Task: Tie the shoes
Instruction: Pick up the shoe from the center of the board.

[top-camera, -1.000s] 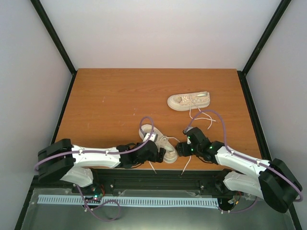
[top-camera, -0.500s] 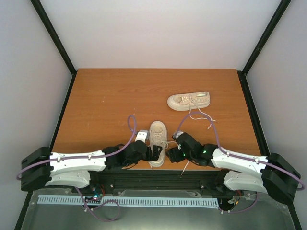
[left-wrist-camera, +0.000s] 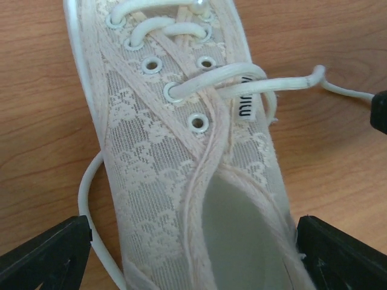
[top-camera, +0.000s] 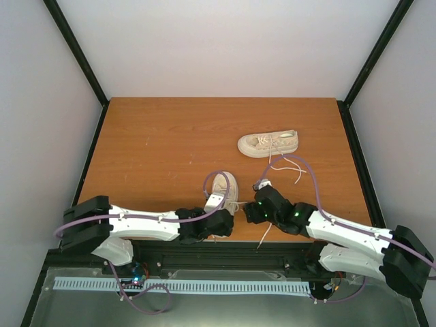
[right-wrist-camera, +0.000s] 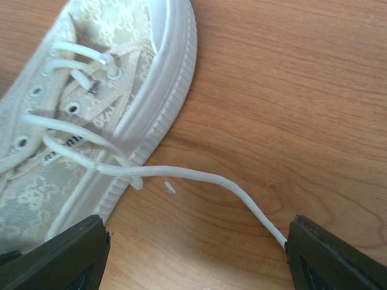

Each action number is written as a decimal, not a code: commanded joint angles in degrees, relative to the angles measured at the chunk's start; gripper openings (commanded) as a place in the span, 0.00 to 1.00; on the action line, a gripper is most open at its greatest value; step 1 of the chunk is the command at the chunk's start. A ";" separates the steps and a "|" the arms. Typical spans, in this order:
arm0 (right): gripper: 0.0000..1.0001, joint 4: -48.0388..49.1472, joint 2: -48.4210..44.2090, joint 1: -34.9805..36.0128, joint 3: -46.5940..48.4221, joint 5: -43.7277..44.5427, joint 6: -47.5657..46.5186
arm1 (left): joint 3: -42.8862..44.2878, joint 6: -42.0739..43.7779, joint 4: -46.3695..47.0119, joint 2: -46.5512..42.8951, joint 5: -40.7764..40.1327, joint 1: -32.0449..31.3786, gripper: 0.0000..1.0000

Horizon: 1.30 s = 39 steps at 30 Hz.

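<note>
Counting: two shoes, two arms, two grippers, one table (top-camera: 150,150).
Near shoe (top-camera: 225,189): sits close to the table's near edge, toe pointing toward the back, between the two grippers.
Far shoe (top-camera: 268,144): lies crosswise, right of centre, well apart from the near shoe and short of the back edge.
Left gripper (left-wrist-camera: 193,260): jaws spread wide, one finger on each side of the near shoe's heel end. Whether either finger touches the shoe cannot be told.
Right gripper (right-wrist-camera: 196,257): jaws wide, low over the wood just beside the near shoe's right flank, with nothing pinched.
Near lace (right-wrist-camera: 199,176): leaves the eyelets, drapes over the sole and runs across the table to the edge of one right-gripper finger.
Far laces (top-camera: 286,167): loose, trailing on the wood toward the front.
Room: a broad stretch of bare wood on the left half and along the back. Black frame posts stand at the table's sides.
Look: cream lace-patterned fabric, metal eyelets, pale ribbed rubber sole, round white laces, both shoes untied.
</note>
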 commanded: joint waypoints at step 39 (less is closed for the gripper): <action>0.73 5.74 -17.21 -2.08 1.53 -18.24 -6.65 | 24.79 23.00 -22.37 -15.18 -14.05 9.37 0.01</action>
